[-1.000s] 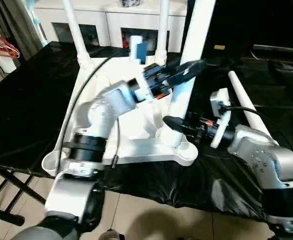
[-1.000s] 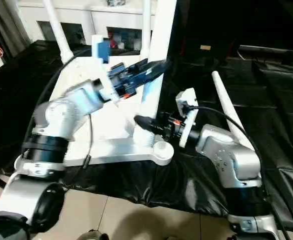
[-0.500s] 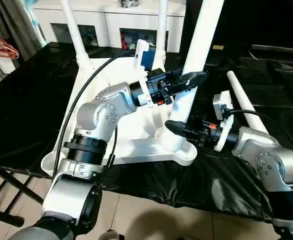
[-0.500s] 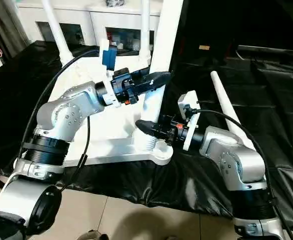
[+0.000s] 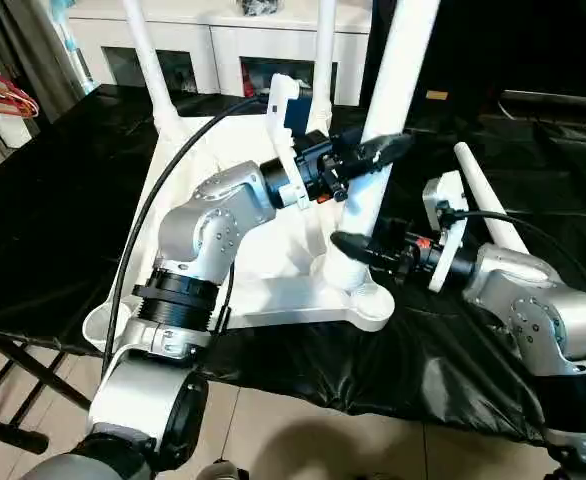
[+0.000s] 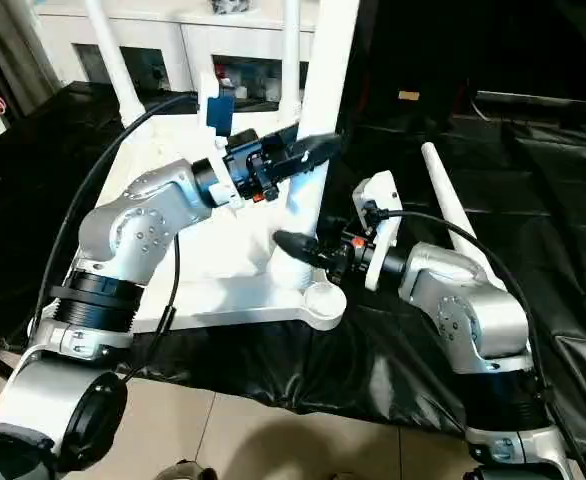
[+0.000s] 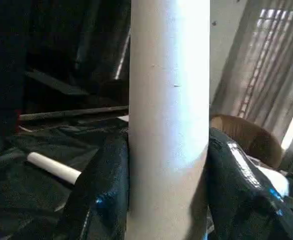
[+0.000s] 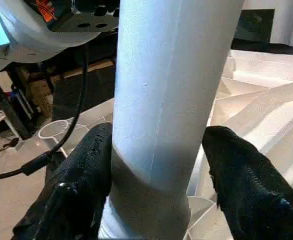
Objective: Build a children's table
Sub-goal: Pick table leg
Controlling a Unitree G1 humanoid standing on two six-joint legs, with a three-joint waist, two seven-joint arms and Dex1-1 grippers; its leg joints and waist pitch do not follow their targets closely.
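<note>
Gripping upright leg [image 5: 391, 100] mid-shaft with left gripper [image 5: 378, 152]; right gripper [image 5: 348, 243] straddling its base, jaws parted, above corner socket [image 5: 371, 298] of inverted top [image 5: 273, 290].

Both grippers around the upright leg [image 5: 388, 110]

The left gripper [image 5: 381, 150] reaches across to the leg at mid-height, a black finger pressed on each side (seen close in its wrist view); the right gripper [image 5: 348, 245] brackets the leg lower, near its base, one finger touching, the other [image 8: 246, 185] slightly off
</note>
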